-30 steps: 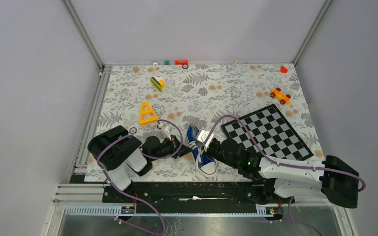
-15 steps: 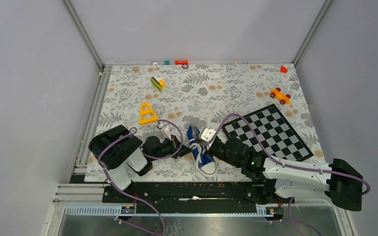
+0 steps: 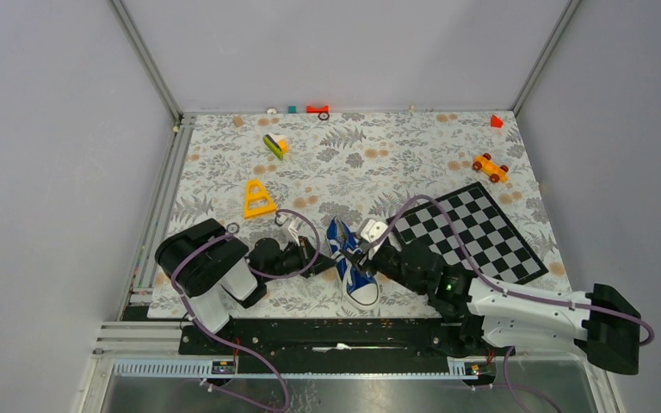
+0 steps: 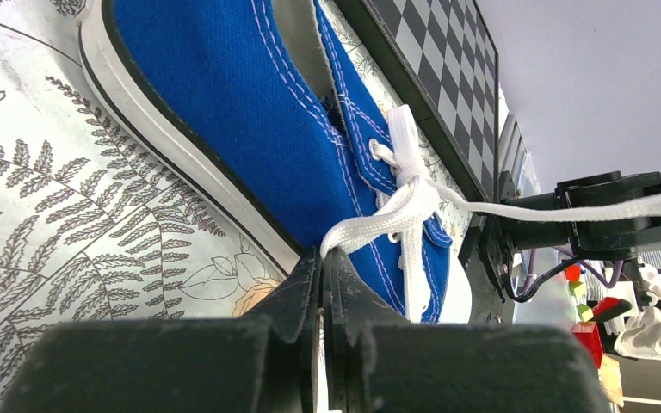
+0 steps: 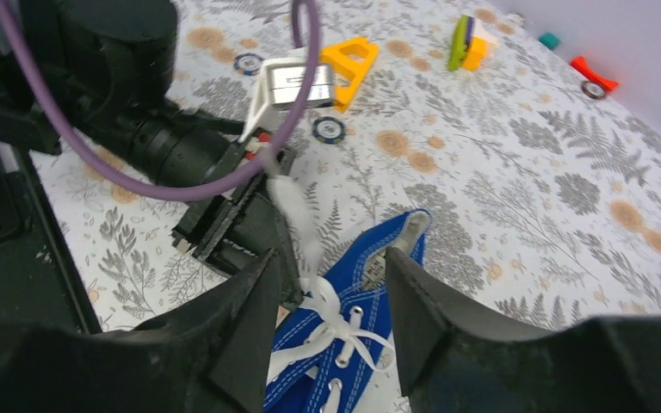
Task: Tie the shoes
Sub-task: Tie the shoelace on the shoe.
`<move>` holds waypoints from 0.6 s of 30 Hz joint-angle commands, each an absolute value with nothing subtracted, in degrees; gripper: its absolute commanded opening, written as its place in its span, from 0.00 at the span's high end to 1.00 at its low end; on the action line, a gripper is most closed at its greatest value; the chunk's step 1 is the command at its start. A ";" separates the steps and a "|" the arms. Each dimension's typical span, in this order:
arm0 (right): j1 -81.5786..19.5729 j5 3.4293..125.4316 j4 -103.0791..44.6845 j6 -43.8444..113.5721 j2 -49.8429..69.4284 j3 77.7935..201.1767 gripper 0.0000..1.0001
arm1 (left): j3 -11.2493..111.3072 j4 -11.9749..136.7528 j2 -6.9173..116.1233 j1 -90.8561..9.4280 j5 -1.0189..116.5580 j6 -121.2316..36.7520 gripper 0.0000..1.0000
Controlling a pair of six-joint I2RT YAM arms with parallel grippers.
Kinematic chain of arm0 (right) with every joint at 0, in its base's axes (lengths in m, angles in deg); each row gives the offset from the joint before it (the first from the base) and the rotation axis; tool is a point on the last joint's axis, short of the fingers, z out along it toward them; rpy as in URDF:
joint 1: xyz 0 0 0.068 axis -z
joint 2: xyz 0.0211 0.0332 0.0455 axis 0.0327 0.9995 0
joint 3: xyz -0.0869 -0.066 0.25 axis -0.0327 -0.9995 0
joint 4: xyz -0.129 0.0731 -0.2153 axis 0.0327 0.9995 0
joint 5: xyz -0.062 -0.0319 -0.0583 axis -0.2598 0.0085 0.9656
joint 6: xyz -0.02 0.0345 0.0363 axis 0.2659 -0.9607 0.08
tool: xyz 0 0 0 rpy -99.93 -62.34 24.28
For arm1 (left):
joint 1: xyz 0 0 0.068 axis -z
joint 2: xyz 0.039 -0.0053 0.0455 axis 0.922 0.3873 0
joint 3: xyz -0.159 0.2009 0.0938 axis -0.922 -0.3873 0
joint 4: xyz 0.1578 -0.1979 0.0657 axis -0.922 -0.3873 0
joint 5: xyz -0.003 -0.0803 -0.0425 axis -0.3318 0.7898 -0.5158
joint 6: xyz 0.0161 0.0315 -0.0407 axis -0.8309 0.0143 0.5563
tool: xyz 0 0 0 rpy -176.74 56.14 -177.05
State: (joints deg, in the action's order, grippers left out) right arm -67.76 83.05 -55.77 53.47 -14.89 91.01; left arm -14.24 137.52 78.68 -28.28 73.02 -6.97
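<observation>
Left pincer (image 4: 321, 258): clamped on flat white lace (image 4: 379, 225).
Right pincer (image 5: 331, 258): fingers spread, gripping nothing.
Sneaker (image 3: 357, 274): blue canvas, white rubber sole, lower centre.
Surface (image 5: 516, 172): fern-printed.

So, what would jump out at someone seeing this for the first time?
A small blue sneaker lies on the floral mat near the front edge. The left arm's fingers are pinched shut on one white lace, while the right arm's fingers stand apart over the shoe. A checkerboard lies just to the right.
</observation>
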 commanded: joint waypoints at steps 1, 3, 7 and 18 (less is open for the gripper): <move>-63.70 89.42 -51.92 39.39 -21.82 89.67 0.44 | -14.47 141.67 76.74 -28.62 73.92 -7.57 1.00; -56.54 83.33 -48.26 29.26 -24.68 88.06 0.44 | -14.58 141.00 76.06 -28.65 73.86 -7.76 1.00; -43.97 72.68 -47.76 15.39 -28.22 83.01 0.44 | -14.42 140.66 75.53 -28.64 74.02 -7.73 1.00; -35.89 53.23 -57.82 -3.20 -9.51 81.36 0.60 | -14.76 141.13 76.52 -28.63 73.78 -8.04 1.00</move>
State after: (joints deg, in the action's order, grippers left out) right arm -36.55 63.21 -49.67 5.23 -15.35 80.28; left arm -14.30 137.06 76.71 -28.30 73.06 -7.28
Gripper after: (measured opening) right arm 0.428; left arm 0.014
